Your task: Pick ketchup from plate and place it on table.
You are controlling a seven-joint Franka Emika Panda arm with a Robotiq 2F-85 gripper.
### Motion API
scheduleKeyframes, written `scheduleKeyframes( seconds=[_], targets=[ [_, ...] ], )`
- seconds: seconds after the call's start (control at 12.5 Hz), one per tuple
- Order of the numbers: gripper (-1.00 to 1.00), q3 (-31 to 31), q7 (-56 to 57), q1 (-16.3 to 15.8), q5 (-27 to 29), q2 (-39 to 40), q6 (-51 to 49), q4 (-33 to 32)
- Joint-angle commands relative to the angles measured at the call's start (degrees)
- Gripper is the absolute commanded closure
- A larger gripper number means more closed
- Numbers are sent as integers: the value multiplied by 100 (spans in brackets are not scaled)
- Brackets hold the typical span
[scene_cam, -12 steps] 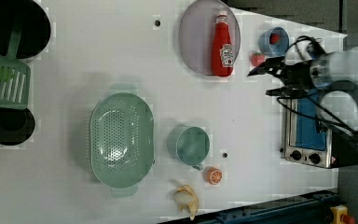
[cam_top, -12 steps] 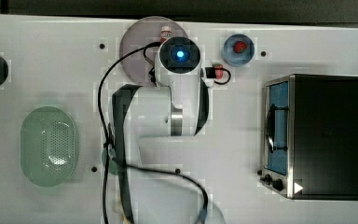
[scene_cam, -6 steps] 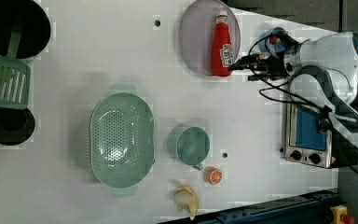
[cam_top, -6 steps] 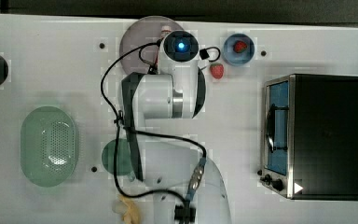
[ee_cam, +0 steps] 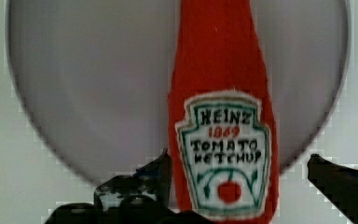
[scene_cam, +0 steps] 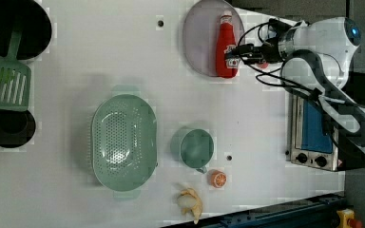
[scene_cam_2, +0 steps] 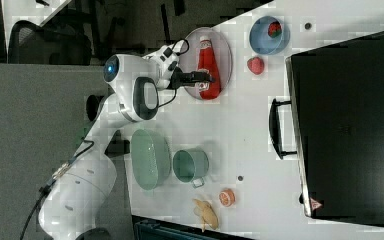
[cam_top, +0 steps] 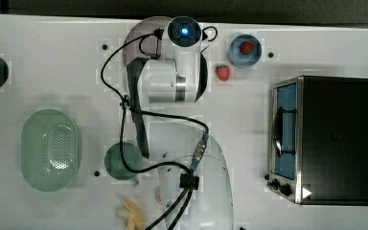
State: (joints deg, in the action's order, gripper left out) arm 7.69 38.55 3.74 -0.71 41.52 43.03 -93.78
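Ketchup: lying on plate | End effector: wide open, straddling bottle's base, contact unclear | Table: white

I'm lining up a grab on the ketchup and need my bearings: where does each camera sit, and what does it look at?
Top view: straight overhead; the arm covers much of the plate.
Left view: high above, table turned as in the top view; arm enters from the left view's right, open gripper at the ketchup.
Right view: high, opposite side; base and arm show.
Wrist view: on the hand, facing the ketchup label between two fingertips.
Left and right views share the toaster oven.
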Motion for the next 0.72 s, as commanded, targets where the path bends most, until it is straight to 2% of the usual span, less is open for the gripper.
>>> scheduleKeyframes(
  seconds=[0.08, 0.56, 0.64, 0.72],
  targets=[
    [-100, 81, 423, -117, -250, 267, 223, 319],
    [-100, 76, 421, -161, -426, 813, 877, 584],
    [-91, 76, 422, -161, -426, 807, 880, 587],
    [-68, 67, 401, -161, -426, 809, 861, 565]
  ],
)
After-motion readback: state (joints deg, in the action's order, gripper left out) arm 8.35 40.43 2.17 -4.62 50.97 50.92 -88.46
